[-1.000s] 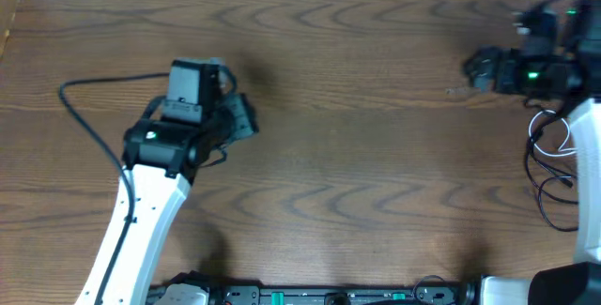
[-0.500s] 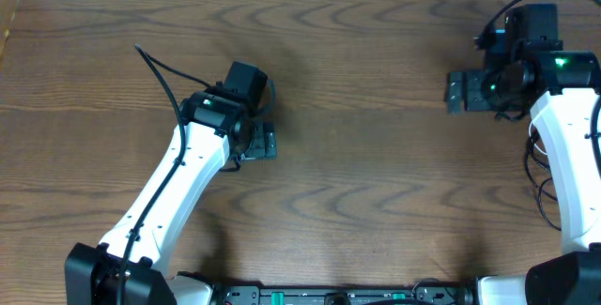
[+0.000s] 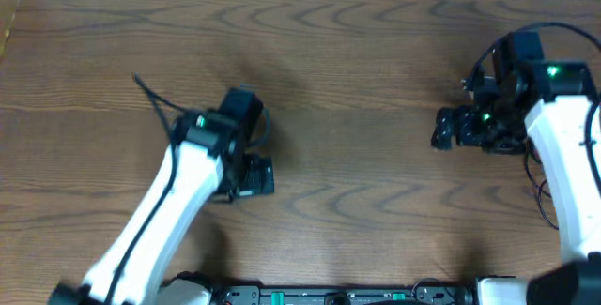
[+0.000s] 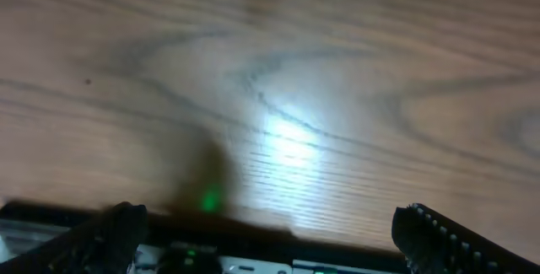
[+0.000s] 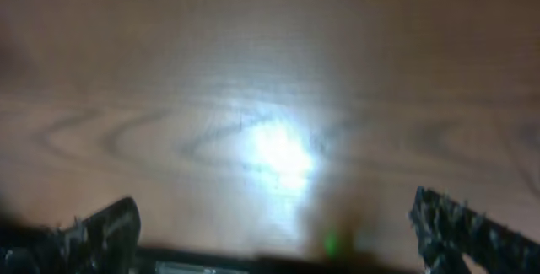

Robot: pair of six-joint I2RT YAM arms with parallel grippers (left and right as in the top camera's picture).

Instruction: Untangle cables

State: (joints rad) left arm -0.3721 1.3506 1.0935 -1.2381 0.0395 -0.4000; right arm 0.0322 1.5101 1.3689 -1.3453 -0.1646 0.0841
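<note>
My left gripper (image 3: pixel 255 177) is left of the table's middle; in the left wrist view (image 4: pixel 270 223) its fingers are spread wide over bare wood, holding nothing. My right gripper (image 3: pixel 443 129) is at the right side, pointing down; in the right wrist view (image 5: pixel 278 223) it is open and empty over bare wood. Of the cables, only a thin black cord (image 3: pixel 542 197) shows at the right edge, partly behind my right arm. The white cord is hidden. Both grippers are apart from the cables.
The wooden table (image 3: pixel 357 80) fills the view. A thick black arm wire (image 3: pixel 155 103) sticks out behind my left arm. A white wall edge runs along the back. The arm bases sit at the front edge (image 3: pixel 329 296).
My left gripper has swung toward the front. My right gripper has moved toward the front and a little left, and my right arm now covers most of the cables.
</note>
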